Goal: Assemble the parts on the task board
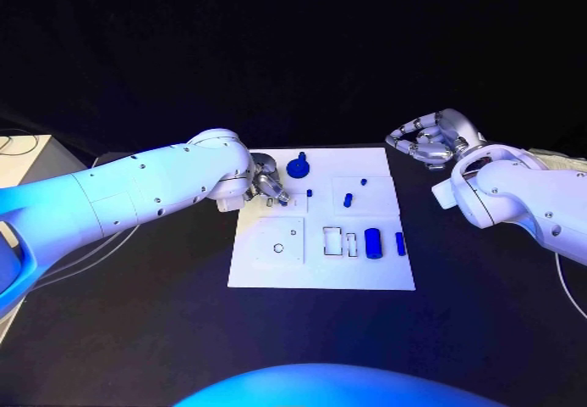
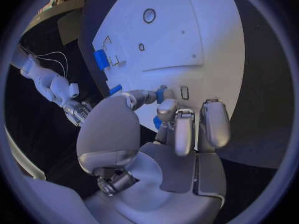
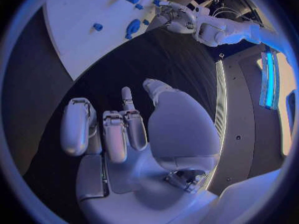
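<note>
Working step: seating a small blue part into the task board, as I judge it; the left hand is down over the board's far left portion.
Left hand fingers: curled in, with the thumb and a fingertip closed on the small blue part, seen best in the left wrist view; it sits right at a small rectangular slot in the board.
Right hand: raised off the board, beyond its far right corner, over the bare counter; fingers loosely curled and holding nothing.
Task board place: middle of the counter, long side running toward the far edge.
Other parts: a round-headed blue piece near the board's far edge; a short peg toward the middle; a fat cylinder and a slim bar by the right edge.
Next move calls for: lining the pinched part squarely with the slot, a gentle press down, then letting go without tipping it.
Progress: early, by my reckoning; several parts lie loose.
</note>
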